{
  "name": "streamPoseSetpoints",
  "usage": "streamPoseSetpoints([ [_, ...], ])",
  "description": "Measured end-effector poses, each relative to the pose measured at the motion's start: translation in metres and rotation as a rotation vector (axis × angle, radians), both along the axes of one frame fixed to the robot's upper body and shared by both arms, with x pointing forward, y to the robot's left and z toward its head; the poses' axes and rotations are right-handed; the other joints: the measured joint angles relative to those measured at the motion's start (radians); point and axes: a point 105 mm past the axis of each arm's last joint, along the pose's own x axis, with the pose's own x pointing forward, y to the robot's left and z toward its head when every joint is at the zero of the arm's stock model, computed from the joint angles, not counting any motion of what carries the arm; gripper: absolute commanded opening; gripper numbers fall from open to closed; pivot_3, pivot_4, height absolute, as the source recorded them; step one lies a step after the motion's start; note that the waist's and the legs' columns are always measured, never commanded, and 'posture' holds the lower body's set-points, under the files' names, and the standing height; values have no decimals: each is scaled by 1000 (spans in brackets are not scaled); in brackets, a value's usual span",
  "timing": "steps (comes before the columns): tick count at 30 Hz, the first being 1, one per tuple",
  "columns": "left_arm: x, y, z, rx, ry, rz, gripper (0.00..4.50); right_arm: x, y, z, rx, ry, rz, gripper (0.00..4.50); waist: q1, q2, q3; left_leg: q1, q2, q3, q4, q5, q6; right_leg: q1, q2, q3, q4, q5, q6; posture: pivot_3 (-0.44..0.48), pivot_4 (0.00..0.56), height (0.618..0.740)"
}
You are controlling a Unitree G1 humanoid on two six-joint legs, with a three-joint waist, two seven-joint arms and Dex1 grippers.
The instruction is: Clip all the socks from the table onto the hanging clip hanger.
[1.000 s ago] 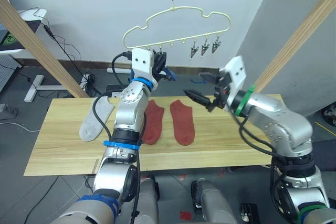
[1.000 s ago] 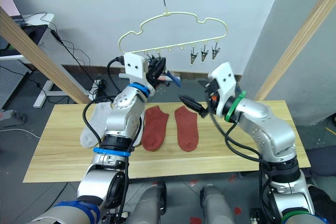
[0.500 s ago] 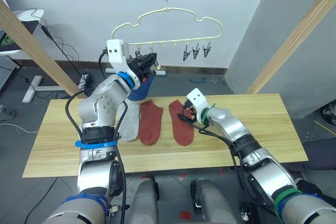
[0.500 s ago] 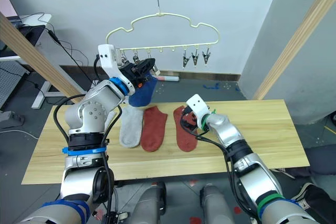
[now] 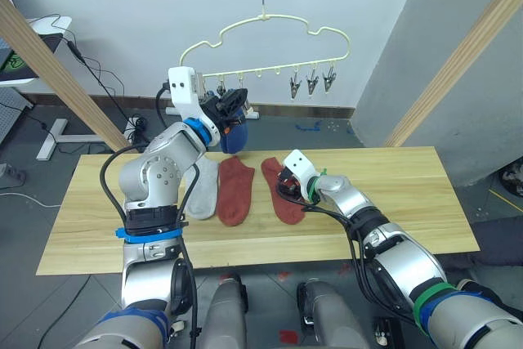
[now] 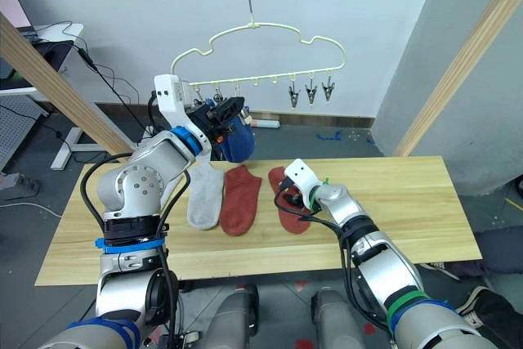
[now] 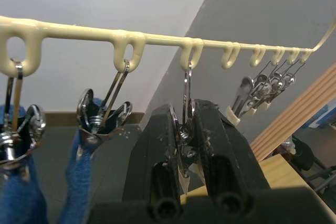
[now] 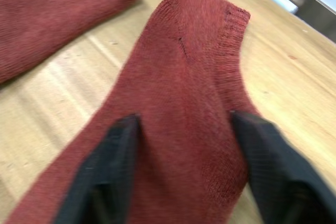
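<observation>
The pale-yellow clip hanger [image 5: 265, 22] hangs above the table [image 5: 409, 194]. My left gripper [image 5: 233, 102] is raised to its clip row and is shut on a metal clip [image 7: 185, 129]. Beside it a blue sock [image 5: 231, 132] hangs from the neighbouring clips, seen close in the left wrist view [image 7: 21, 192]. On the table lie a light grey sock [image 5: 201, 190] and two rust red socks [image 5: 233, 194]. My right gripper [image 5: 286, 188] is down on the right-hand red sock [image 8: 184, 77]. Its fingers [image 8: 113, 150] press on the fabric, still apart, and the sock humps between them.
Three bare clips [image 5: 312, 81] hang at the hanger's right end. Slanted wooden poles [image 5: 49, 63] [image 5: 458, 63] flank the table on both sides. The table to the right of the socks holds nothing. Cables and a desk stand on the floor at the back left.
My right gripper has come down from mid-air onto the right red sock and its fingers have drawn closer together. My left gripper stays shut at the clip row.
</observation>
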Motion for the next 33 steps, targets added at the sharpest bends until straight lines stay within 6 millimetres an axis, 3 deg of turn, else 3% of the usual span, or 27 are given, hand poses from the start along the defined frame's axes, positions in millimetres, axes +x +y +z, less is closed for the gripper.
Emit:
streamPoseSetpoints([
  [4, -1, -2, -1, -9, 10, -12, 217, -5, -7, -2, 16, -11, 9, 156, 0, 0, 0, 0, 0, 0, 0, 0, 0, 0, 0, 0, 0, 0, 0, 43, 249, 740],
  [5, -1, -2, -1, -16, 13, -16, 217, -8, -11, -3, 22, -15, 9, 54, 1, 0, 0, 0, 0, 0, 0, 0, 0, 0, 0, 0, 0, 0, 0, 43, 249, 740],
  [10, -3, 2, 1, -101, 59, -41, 217, -30, -35, -6, 35, -6, 11, 54, 3, 0, 0, 0, 0, -1, 0, 0, 0, 0, 0, 0, -1, 0, 0, 38, 257, 740],
  [13, -4, 1, 1, -184, 106, -67, 217, -43, -42, 2, 44, -10, 22, 54, 0, 0, 0, 0, 0, 0, 0, 0, 0, 0, 0, 0, -1, 0, 0, 17, 261, 740],
  [15, -5, -3, 1, -274, 155, -110, 217, -55, -46, 25, 93, -47, 33, 54, 0, 0, 0, -1, 0, -1, 0, 0, 0, 0, 0, -1, 0, -1, 1, 12, 260, 740],
  [16, -6, 0, 0, -320, 181, -117, 217, -61, -43, 46, 130, -88, 54, 54, -4, 0, 0, -1, 0, -2, 0, 0, 0, 0, 0, 0, 0, -1, 1, 0, 261, 740],
  [20, -9, -4, 1, -375, 225, -167, 217, -68, -36, 102, 206, -192, 73, 54, -5, 0, 0, 0, 0, -4, 0, 1, -2, 0, 1, -1, 0, -1, 2, -4, 260, 740],
  [28, -13, -7, 2, -382, 242, -204, 217, -69, -19, 138, 295, -198, 60, 54, -1, 0, 0, -1, -1, -4, 0, 1, -2, 0, 1, -1, -2, -1, 1, -14, 258, 740],
  [33, -13, -10, 2, -383, 244, -212, 217, -67, -17, 146, 312, -203, 52, 54, 0, 0, 0, -1, -1, -4, -1, 1, -2, 0, 1, -1, -2, 0, 1, -12, 256, 740],
])
